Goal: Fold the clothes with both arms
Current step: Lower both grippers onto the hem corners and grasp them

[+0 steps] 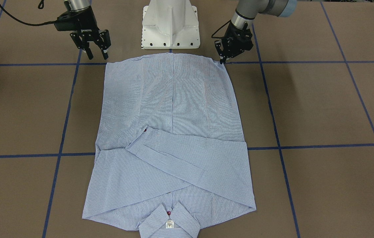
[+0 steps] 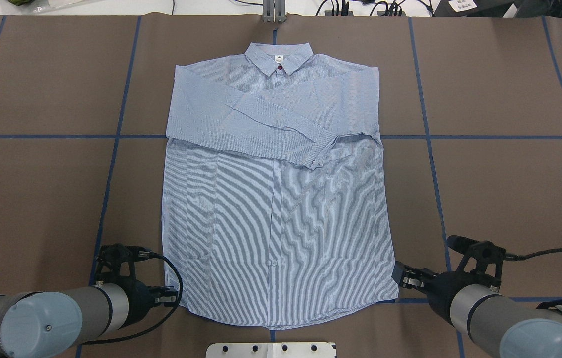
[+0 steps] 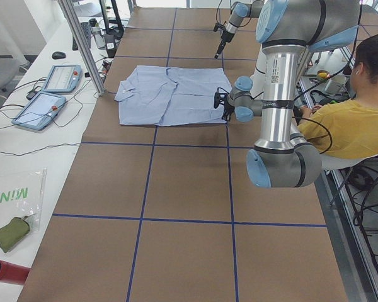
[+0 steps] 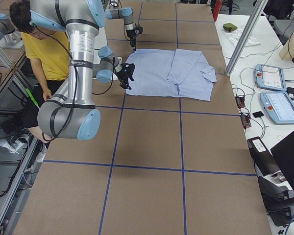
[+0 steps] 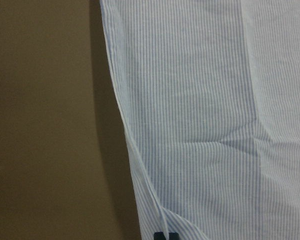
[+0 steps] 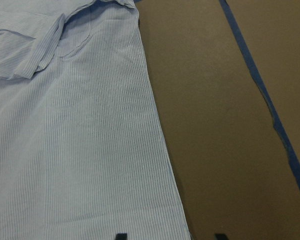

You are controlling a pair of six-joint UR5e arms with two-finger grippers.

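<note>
The light blue striped shirt (image 1: 173,109) lies flat, front up, with its collar (image 2: 279,59) at the far side and both sleeves folded across the chest. My left gripper (image 1: 222,60) sits at the hem's left corner. The left wrist view shows its fingertips (image 5: 160,235) close together, with a pinch of the hem edge (image 5: 155,210) running into them. My right gripper (image 1: 97,51) hovers open just outside the hem's right corner. In the right wrist view its two fingertips (image 6: 121,235) stand wide apart, straddling the shirt's side edge (image 6: 162,165).
The white pedestal base (image 1: 170,29) stands just behind the hem. Blue tape lines (image 1: 306,62) cross the brown table cover. A seated person in yellow (image 3: 353,126) is behind the robot. Tablets (image 3: 50,94) and a metal post (image 3: 82,44) stand beyond the collar end.
</note>
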